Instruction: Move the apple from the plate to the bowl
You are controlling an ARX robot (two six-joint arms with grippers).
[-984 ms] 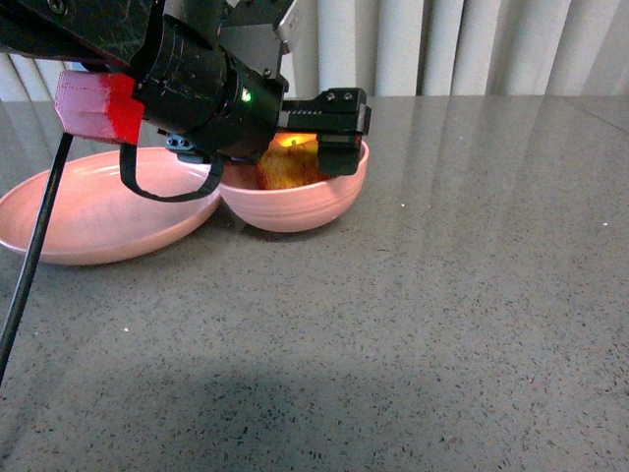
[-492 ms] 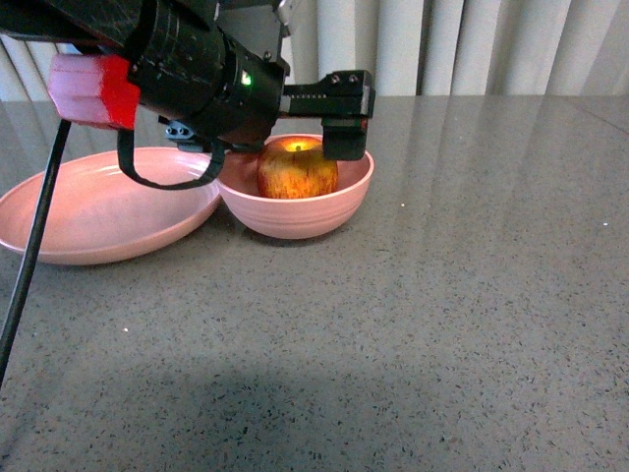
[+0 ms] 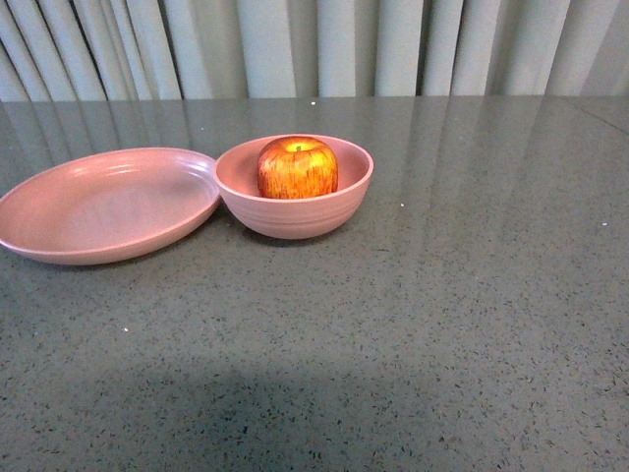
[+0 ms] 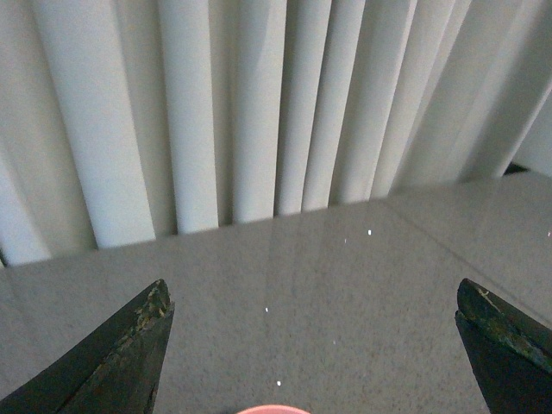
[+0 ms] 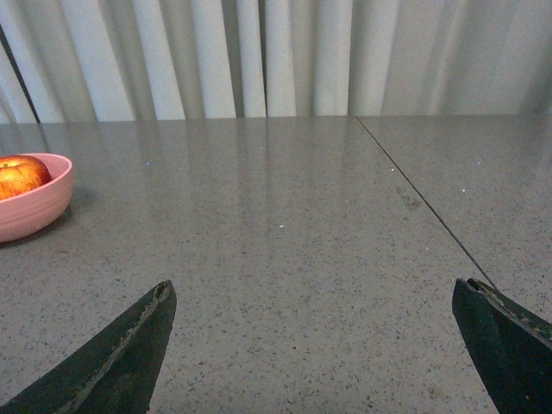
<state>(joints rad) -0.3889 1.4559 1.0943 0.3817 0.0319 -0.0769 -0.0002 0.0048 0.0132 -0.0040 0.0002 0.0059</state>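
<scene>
Apple (image 3: pixel 298 168) sits in bowl (image 3: pixel 295 211), plate (image 3: pixel 103 206) bare, both pincers spread wide and clear of it; we judge transfer complete.

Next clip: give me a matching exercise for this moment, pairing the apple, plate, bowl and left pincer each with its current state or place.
Things:
1. apple
2. plate
3. bowl
4. left pincer

States:
A. wide open, gripping nothing
B. holds the fruit
C. sits upright inside the deep dish
D. nothing on it, its rim meeting the bowl's side

Pairs: 1-C, 2-D, 3-B, 4-A
</scene>
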